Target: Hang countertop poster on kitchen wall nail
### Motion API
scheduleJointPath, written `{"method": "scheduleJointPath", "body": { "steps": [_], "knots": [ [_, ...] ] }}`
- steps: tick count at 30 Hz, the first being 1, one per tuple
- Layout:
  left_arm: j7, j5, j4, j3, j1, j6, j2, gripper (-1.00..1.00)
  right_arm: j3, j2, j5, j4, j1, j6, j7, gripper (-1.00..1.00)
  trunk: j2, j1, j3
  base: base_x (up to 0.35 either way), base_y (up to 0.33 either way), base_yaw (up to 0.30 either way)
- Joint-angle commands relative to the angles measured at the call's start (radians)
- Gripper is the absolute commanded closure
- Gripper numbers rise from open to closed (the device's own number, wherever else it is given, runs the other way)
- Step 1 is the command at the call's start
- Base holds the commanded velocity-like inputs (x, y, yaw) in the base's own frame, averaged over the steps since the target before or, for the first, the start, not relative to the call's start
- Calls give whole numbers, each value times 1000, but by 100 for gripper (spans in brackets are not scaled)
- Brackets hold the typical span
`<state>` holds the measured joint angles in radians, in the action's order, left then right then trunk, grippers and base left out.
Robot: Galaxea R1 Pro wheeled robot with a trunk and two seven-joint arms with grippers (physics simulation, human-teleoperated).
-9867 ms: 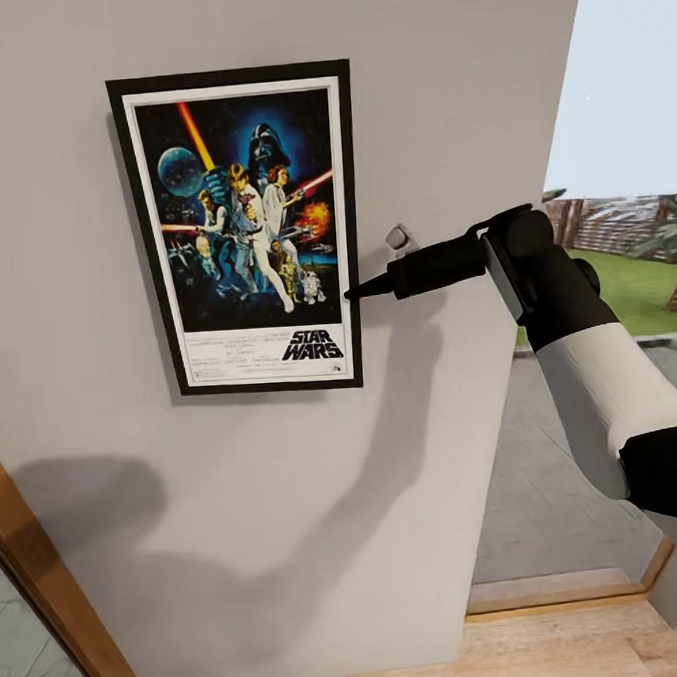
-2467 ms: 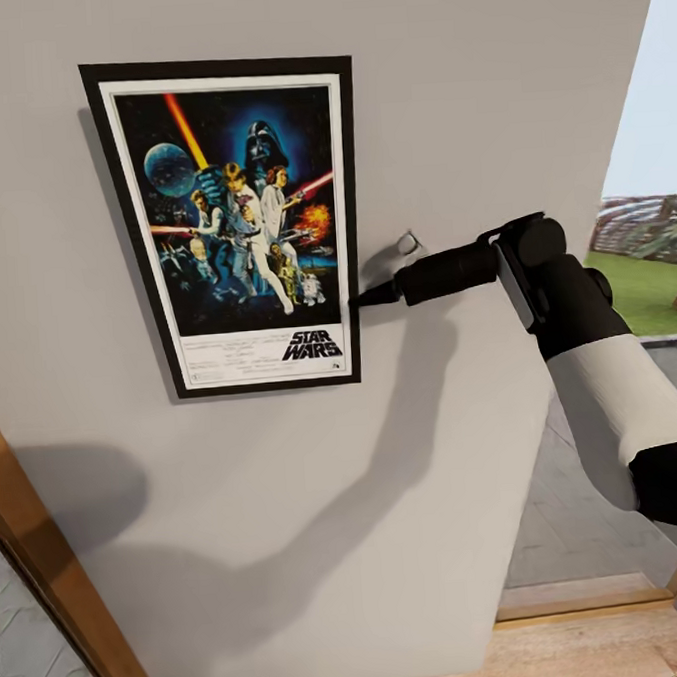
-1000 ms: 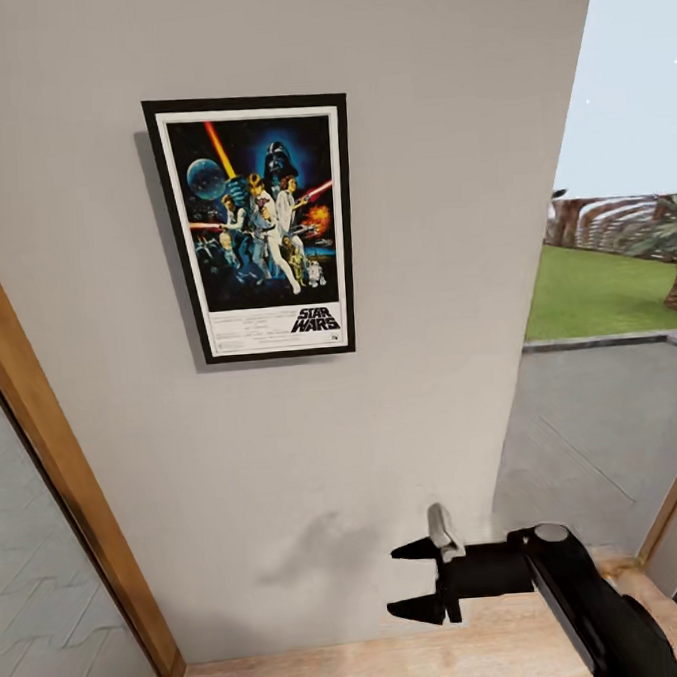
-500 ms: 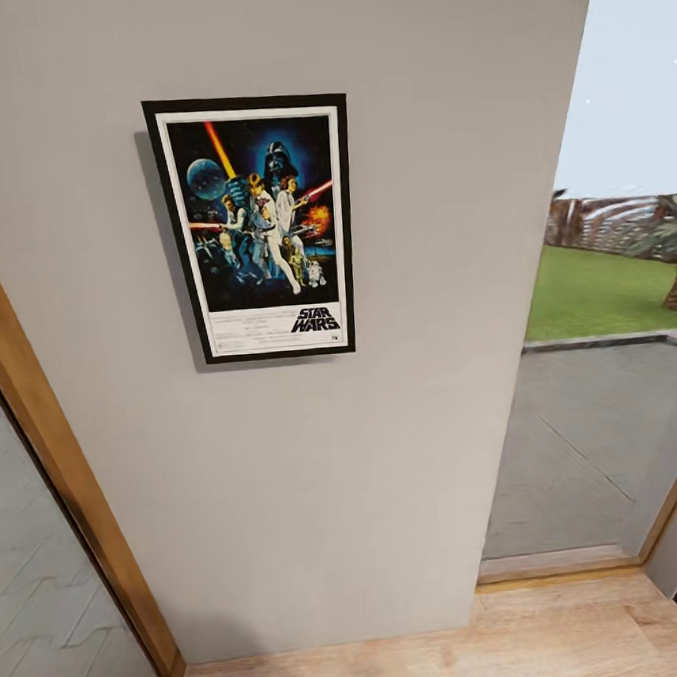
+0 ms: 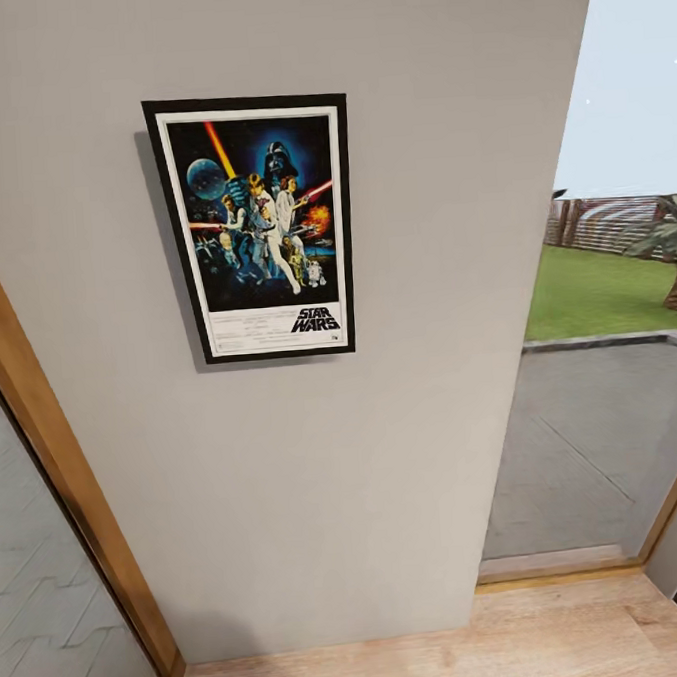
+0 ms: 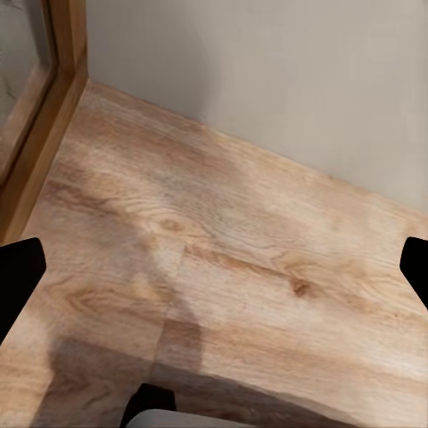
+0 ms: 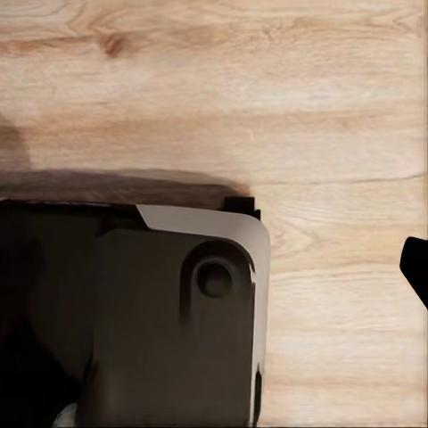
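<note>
The poster point(image 5: 260, 226) hangs flat on the light grey wall point(image 5: 384, 426) in the head view, upright, with its black frame and "STAR WARS" logo plain to see; nothing touches it. The wall nail is hidden behind it, and the kitchen countertop is out of view. My left gripper point(image 6: 214, 276) points down at the wood floor point(image 6: 232, 259), its dark fingertips point(image 6: 20, 276) wide apart at the picture's edges, open and empty. My right gripper point(image 7: 214, 267) also faces the floor; one fingertip point(image 7: 417, 267) shows at the edge, nothing held.
A wooden door frame point(image 5: 62, 486) runs diagonally left of the wall. Right of the wall a glazed opening looks onto a paved patio point(image 5: 585, 444) and lawn. Wood floor point(image 5: 418, 659) lies at the wall's foot. My own dark base point(image 7: 134, 321) sits under the right gripper.
The right gripper, earlier shut on the poster's right edge, let go, dropped low and open, then left the head view. The camera backed away. The poster stayed on the wall.
</note>
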<state>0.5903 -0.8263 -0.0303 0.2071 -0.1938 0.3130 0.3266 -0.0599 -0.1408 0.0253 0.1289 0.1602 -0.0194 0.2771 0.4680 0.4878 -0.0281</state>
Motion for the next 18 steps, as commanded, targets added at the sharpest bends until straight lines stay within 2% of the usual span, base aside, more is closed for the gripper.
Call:
{"method": "scheduleJointPath", "body": {
  "steps": [1,18],
  "knots": [
    [2,-7,1,9,-1,5,0,-100,-6,0,3,-8,1,-2,2,-100,2,1,-2,0,0,0],
    [0,-7,1,9,-1,6,-1,-100,-6,1,2,-38,1,-2,-9,-100,2,1,-2,0,0,0]
  ]
}}
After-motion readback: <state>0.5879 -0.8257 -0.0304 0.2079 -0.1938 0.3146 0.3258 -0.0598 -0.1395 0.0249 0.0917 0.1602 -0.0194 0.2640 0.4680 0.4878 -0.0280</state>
